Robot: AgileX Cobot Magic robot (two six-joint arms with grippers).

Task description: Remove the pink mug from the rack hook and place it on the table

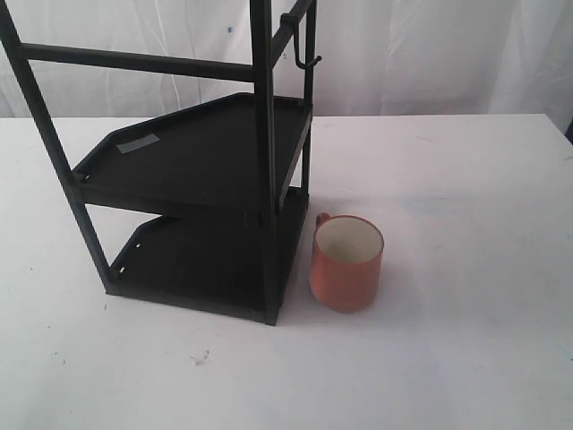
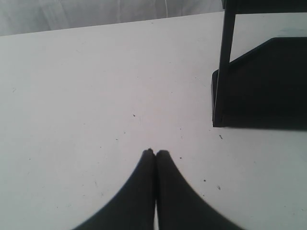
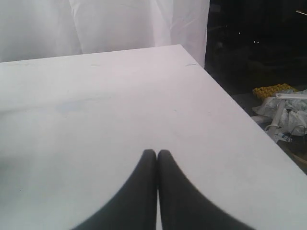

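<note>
The pink mug (image 1: 346,262) stands upright on the surface (image 1: 466,349), mouth up, just beside the front right post of the rack (image 1: 206,161); whether it touches the lower shelf I cannot tell; its small handle points back toward the rack; it sits well apart from the far edge and the right edge of the surface. The rack hook (image 1: 303,55) on the top bar hangs bare. The left claw (image 2: 155,152) is closed on nothing, fingertips pressed together, above bare surface with a corner of the rack close by; the right claw (image 3: 157,152) is likewise closed and empty, facing the far right corner of the surface; neither arm shows in the exterior view.

Judging by this, the placing is done and the step in hand is only to finish cleanly. Doing that well means leaving the mug alone; it rests flat on its base and looks stable, so a nudge to tidy its position risks knocking it against the rack post or tipping it. Both claws are best held shut and high, each on its own side; the left one in particular should give the rack's leg a wide berth if it moves, since a bump to the frame could carry to the mug beside it.
</note>
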